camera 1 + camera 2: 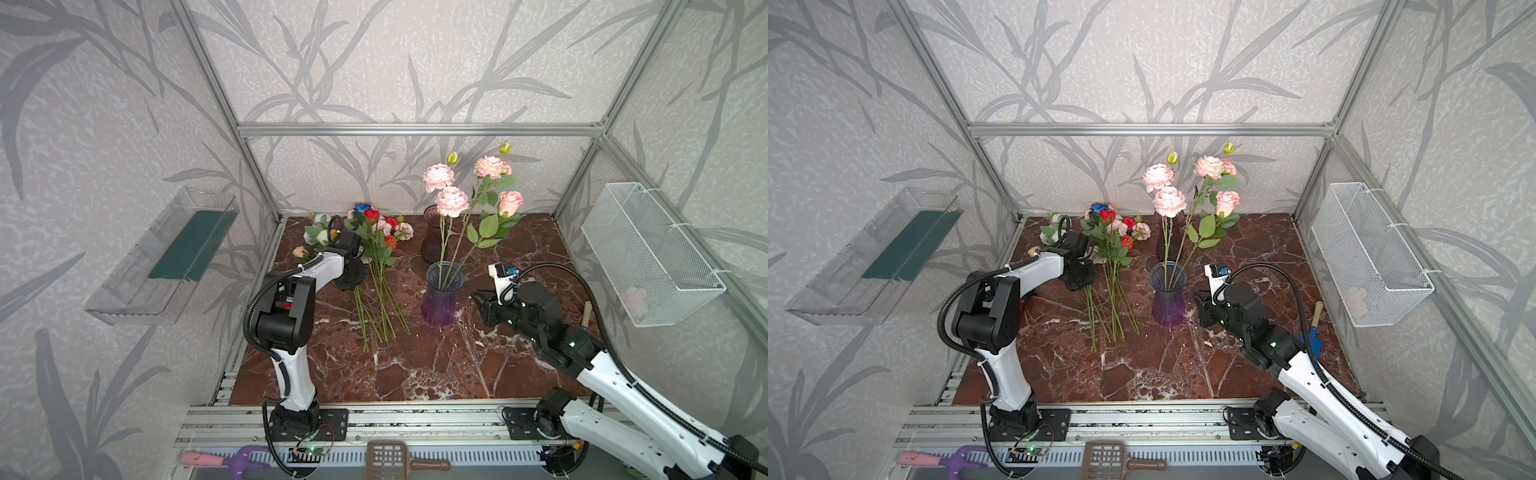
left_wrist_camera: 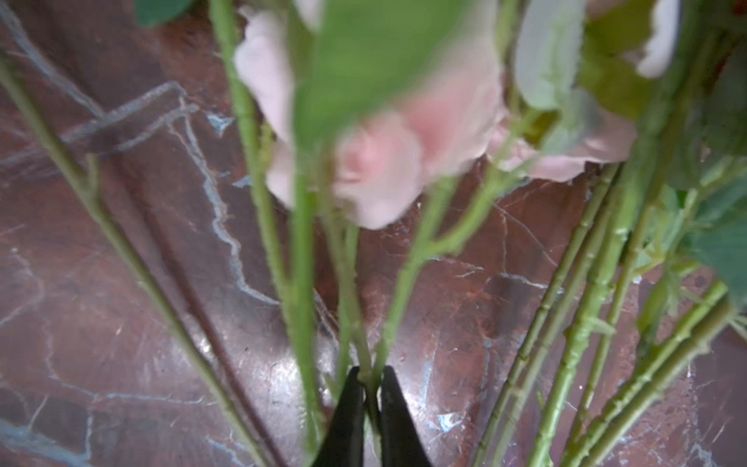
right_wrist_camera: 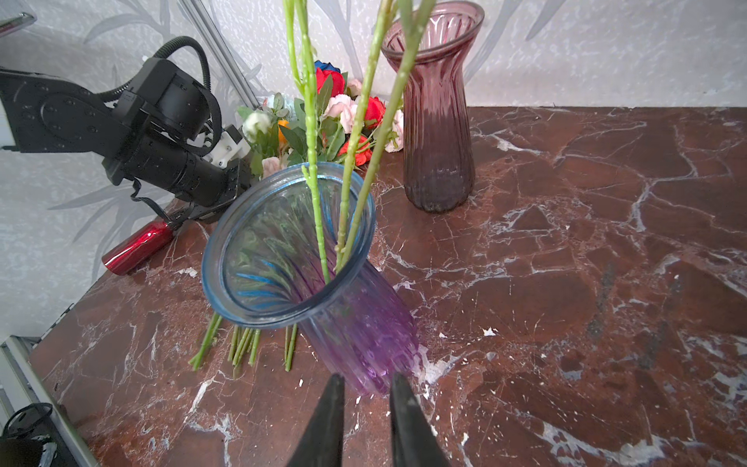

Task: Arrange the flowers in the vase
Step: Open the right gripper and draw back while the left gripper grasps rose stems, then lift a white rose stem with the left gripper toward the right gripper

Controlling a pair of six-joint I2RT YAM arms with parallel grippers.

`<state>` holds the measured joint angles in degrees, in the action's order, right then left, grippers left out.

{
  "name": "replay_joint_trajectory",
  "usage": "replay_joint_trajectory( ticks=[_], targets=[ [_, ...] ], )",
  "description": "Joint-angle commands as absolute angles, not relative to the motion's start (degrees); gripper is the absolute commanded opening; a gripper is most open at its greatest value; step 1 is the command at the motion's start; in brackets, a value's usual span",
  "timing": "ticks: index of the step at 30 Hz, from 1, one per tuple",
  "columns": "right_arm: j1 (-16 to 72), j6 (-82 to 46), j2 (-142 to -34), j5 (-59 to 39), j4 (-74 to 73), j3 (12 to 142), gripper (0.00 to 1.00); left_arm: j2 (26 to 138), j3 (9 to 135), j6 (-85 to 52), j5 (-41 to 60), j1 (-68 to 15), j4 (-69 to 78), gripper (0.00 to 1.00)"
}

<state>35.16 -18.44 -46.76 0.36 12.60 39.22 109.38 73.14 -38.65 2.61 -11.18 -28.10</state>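
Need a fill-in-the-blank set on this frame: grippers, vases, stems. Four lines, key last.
1. The gripper shut on a green stem is the ____ one.
2. The purple vase holds ____ flower stems.
3. The plum vase behind it is ____.
4. The right gripper, open near the purple vase, grips ____.
Missing words: left; three; empty; nothing.
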Motion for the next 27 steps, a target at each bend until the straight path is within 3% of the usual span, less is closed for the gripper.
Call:
replay_joint_trajectory(
  ticks=[1,8,22,27],
  targets=[
    [34.9,-19.0,-45.7,-0.9,10.7,38.7,0.22,109.3,75.0,-38.8,1.1,-11.1,-28.9,0.04],
    [34.5,-19.4,-45.8,-1.7,9.9,38.5,0.22,104.1,74.8,-37.3,2.8,-11.1,-30.6,0.01],
    [34.3,-20.0,-46.1,-2.4,9.8,39.0,0.22,93.2,74.5,-34.5,7.9,-11.1,-34.1,0.07],
    [34.4,-20.3,-45.6,-2.4,10.5,39.5,0.21,89.6,70.6,-34.4,8.8,-11.1,-31.3,0.01]
  ],
)
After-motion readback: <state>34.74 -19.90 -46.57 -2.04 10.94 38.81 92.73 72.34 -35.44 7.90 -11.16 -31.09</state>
